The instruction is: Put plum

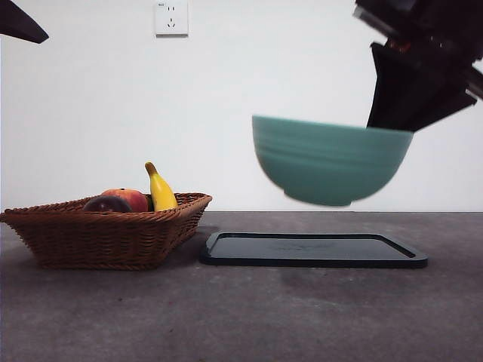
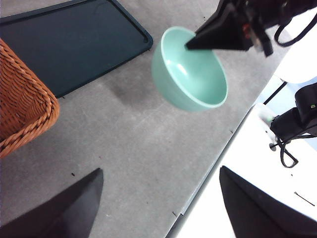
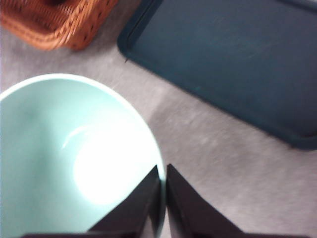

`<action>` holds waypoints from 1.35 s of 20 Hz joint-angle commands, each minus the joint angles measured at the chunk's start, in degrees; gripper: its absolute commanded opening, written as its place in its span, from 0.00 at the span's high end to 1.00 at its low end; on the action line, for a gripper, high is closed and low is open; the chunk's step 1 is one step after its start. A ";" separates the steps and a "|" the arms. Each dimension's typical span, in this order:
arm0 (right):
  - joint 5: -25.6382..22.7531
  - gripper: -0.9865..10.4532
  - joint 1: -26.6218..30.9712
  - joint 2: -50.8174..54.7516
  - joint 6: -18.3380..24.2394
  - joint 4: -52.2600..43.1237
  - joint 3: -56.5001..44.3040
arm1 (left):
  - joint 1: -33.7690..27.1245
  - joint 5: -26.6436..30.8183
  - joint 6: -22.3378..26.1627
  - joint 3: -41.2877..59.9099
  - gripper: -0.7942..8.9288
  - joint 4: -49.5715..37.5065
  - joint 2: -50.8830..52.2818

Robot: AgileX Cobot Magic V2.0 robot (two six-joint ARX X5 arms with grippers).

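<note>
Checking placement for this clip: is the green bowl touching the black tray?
Apart. The front view shows the bowl, pinched at its rim by the right gripper, hanging clear above the tray.

A pale mint-green round ceramic bowl (image 2: 190,69) hangs in the air above the grey speckled tabletop (image 2: 133,148), tilted so its glossy inside shows. The right gripper (image 2: 190,46) pinches the bowl's far rim, one black wedge-shaped jaw lying over the inside wall. A dark, flat rectangular tray with a raised lip (image 2: 74,44) lies on the table near the bowl, and a corner of a brown woven wicker basket (image 2: 25,109) sits just beside the tray. The left gripper (image 2: 158,208) has its two black jaws spread wide apart over bare table, holding nothing.
</note>
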State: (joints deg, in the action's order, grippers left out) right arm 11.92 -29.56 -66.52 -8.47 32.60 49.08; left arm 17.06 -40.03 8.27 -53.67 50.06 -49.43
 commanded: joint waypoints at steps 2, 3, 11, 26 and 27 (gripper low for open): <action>-0.24 0.91 -1.64 -2.60 -1.62 -2.58 -1.81 | 0.22 -0.24 0.70 -1.03 0.54 -0.31 -0.35; -0.50 0.91 -1.95 -3.72 -1.60 -2.64 -2.05 | 0.22 -0.24 0.70 -1.03 0.54 -0.28 -0.35; -2.03 0.91 -4.13 -12.72 -1.57 -6.14 -2.08 | 0.22 -0.24 0.70 -1.03 0.54 -0.11 -0.35; -3.23 0.72 -4.48 -15.10 -1.68 -5.57 -2.14 | 0.22 -0.26 0.70 -1.03 0.54 -0.11 -0.35; -3.23 0.72 -4.48 -14.99 -1.86 -5.55 -2.10 | 0.22 -0.26 0.70 -1.03 0.54 -0.11 -0.35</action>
State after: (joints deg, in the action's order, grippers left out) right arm 8.80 -33.58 -80.84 -9.50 27.33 46.61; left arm 17.06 -40.03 8.27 -53.67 50.37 -49.43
